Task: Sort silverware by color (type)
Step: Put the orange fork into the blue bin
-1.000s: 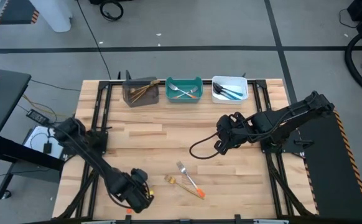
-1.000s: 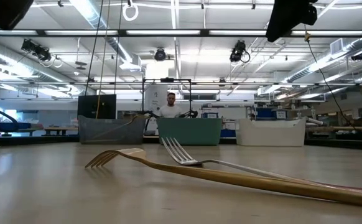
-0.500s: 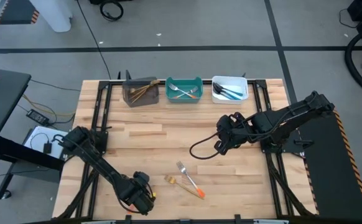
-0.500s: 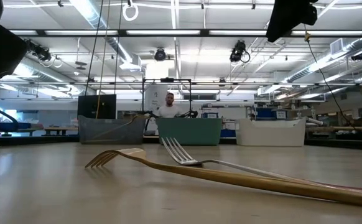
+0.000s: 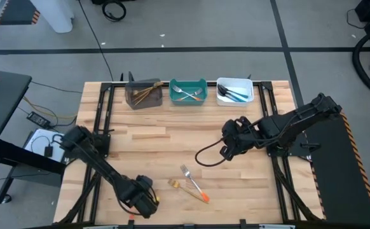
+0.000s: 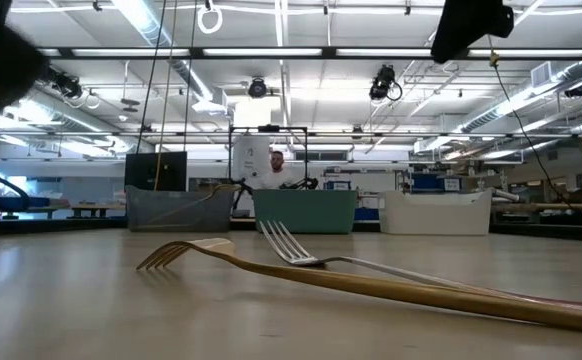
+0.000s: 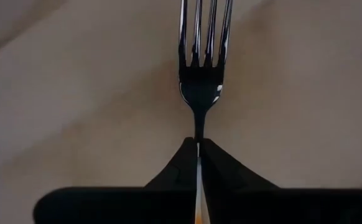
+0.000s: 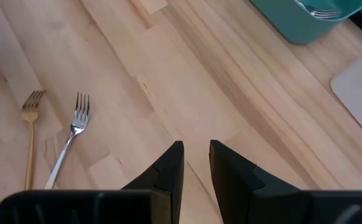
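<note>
My left gripper (image 5: pixel 142 198) is near the table's front left, shut on a silver fork with an orange handle (image 7: pixel 201 81). The fork's tines stick out past the fingertips. My right gripper (image 5: pixel 227 147) hangs over the table's middle right, open and empty (image 8: pixel 196 163). A gold fork (image 5: pixel 177 184) and a silver fork with an orange handle (image 5: pixel 195 183) lie flat on the table near the front edge. The handles cross; both also show in the low view (image 6: pixel 301 262) and the right wrist view (image 8: pixel 69 134). My left gripper pinches the fork's slim neck (image 7: pixel 199 132), just behind the head, between its two fingers. The handle runs back between them, with an orange bit (image 7: pixel 197 216) showing. The fork lies along the fingers, tines pointing away. The table behind the fork is blurred, but it is not lifted clear yet.
Three bins stand in a row at the far edge. The grey one (image 5: pixel 143 93) holds gold forks, the teal one (image 5: pixel 188 91) holds orange-handled forks, and the white one (image 5: pixel 235 90) holds blue-handled forks. A cable loop (image 5: pixel 205 156) hangs below my right arm. A person shows far behind the table (image 6: pixel 276 170).
My left gripper has shifted a little toward the table's near edge, and has just shut on the fork. My right gripper has barely moved. The two forks on the table have stayed where they were.
</note>
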You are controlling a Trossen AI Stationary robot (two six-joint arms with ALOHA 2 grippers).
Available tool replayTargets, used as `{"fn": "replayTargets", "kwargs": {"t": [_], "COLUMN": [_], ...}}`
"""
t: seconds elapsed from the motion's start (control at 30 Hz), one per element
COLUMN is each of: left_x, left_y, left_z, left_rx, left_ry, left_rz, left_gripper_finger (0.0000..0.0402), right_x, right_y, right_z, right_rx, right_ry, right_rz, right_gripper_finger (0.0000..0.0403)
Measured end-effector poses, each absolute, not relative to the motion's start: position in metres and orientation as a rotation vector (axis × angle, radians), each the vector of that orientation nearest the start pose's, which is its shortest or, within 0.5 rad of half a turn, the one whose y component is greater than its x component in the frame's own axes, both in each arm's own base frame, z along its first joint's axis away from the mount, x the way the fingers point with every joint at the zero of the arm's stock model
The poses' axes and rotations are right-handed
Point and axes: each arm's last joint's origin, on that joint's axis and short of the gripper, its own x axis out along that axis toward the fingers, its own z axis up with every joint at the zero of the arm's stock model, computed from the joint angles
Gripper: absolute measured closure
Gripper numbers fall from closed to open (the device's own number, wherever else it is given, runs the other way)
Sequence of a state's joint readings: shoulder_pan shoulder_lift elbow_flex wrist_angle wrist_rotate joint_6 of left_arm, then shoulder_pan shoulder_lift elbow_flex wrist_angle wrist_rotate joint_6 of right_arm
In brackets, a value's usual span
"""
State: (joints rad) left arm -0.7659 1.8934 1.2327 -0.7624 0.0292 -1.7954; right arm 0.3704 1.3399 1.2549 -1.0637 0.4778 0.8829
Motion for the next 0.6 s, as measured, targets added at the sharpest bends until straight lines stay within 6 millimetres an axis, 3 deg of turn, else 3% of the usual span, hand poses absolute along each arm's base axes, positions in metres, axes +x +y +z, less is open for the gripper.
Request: {"fn": "replayTargets", "kwargs": {"t": [0.13, 0.33, 0.5, 0.6], "left_x": [0.253, 0.256, 0.261, 0.267], "left_y": [-0.227, -0.183, -0.128, -0.09], "left_z": [0.193, 0.257, 0.298, 0.314], "left_rx": [-1.005, -1.019, -0.827, -0.651], "left_ry": [1.301, 0.877, 0.568, 0.498], "left_rz": [0.615, 0.582, 0.622, 0.661], "left_gripper_finger": [0.039, 0.0391, 0.0391, 0.0391], "right_x": [0.234, 0.232, 0.235, 0.238], "right_y": [0.081, 0.081, 0.07, 0.059], "right_z": [0.314, 0.315, 0.317, 0.318], "right_rx": [0.323, 0.258, 0.204, 0.172], "right_ry": [0.9, 0.85, 0.785, 0.752], "right_rz": [-0.521, -0.581, -0.677, -0.747], "right_gripper_finger": [0.0318, 0.0318, 0.0318, 0.0318]}}
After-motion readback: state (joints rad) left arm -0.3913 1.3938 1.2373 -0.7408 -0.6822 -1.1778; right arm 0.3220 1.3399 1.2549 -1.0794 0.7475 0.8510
